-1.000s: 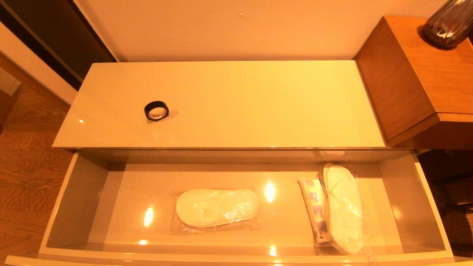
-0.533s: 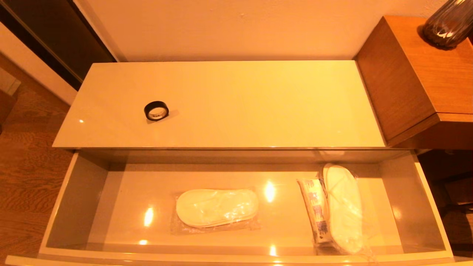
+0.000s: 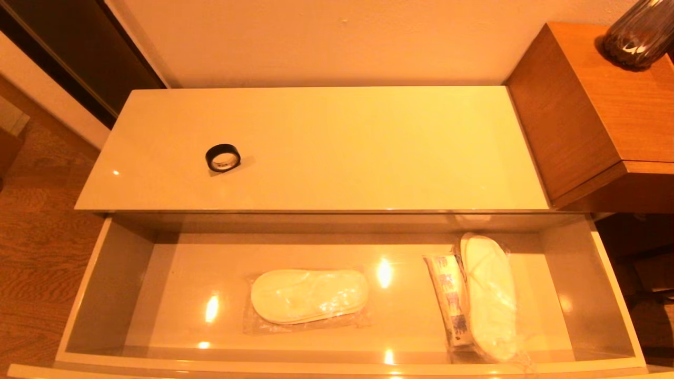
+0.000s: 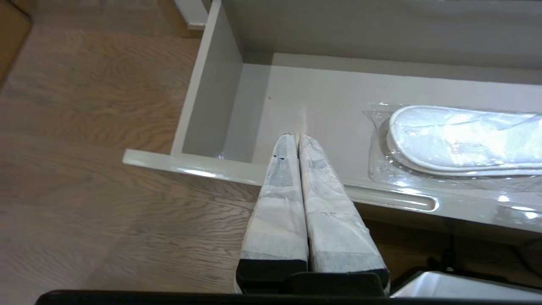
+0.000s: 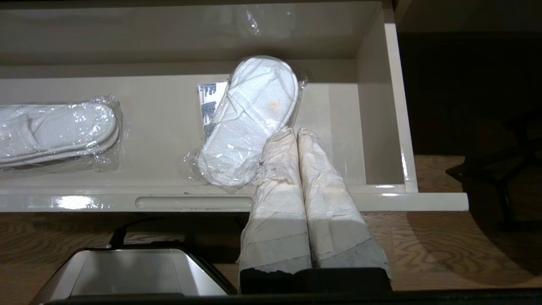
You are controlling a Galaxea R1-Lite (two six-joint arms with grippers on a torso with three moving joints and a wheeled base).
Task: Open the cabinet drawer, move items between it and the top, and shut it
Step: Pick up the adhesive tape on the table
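The wide cream-beige cabinet drawer (image 3: 105, 295) stands pulled out. On its floor lie a bagged pair of white slippers (image 3: 308, 296) in the middle and a second bagged pair (image 3: 491, 297) at the right. The white packet with blue print (image 3: 452, 300) is tucked against that second pair. The black tape ring (image 3: 222, 157) rests on the cabinet top (image 3: 342, 147), left of centre. Neither gripper shows in the head view. My left gripper (image 4: 297, 136) is shut and empty, held over the drawer's front left. My right gripper (image 5: 294, 131) is shut and empty, near the right slippers (image 5: 247, 123).
A taller brown wooden cabinet (image 3: 590, 105) with a dark vase (image 3: 640, 34) stands at the right. Wood floor (image 3: 37, 237) lies left of the drawer. The drawer's front rail (image 5: 186, 202) has a long slot, and the robot's base (image 5: 135, 271) sits below it.
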